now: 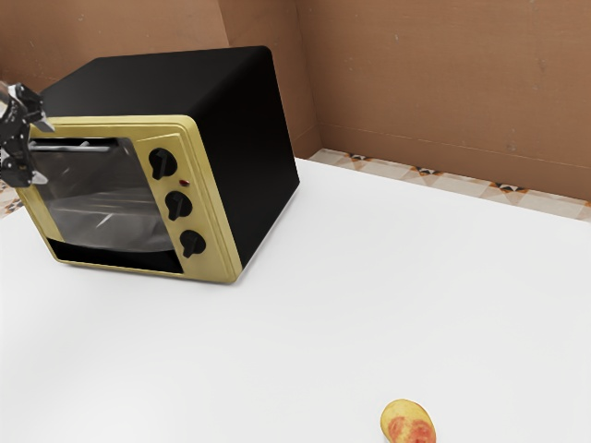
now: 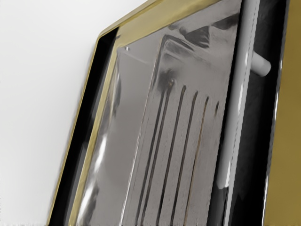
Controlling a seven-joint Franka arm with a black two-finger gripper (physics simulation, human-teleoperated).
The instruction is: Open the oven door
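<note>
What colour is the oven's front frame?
Gold, best seen in the exterior view.

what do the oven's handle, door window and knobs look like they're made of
Handle: probably metal, smooth grey with a bright streak along it; coated plastic is possible.
Door window: likely glass, glossy and see-through, with rack-like lines visible behind.
Knobs: probably moulded plastic, black with a faint sheen.

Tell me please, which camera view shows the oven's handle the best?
The wrist view: from close up, the handle is a large grey bar with a short post beside it. The exterior view shows it smaller, as a thin bar near the top of the door, close to the tool.
</note>
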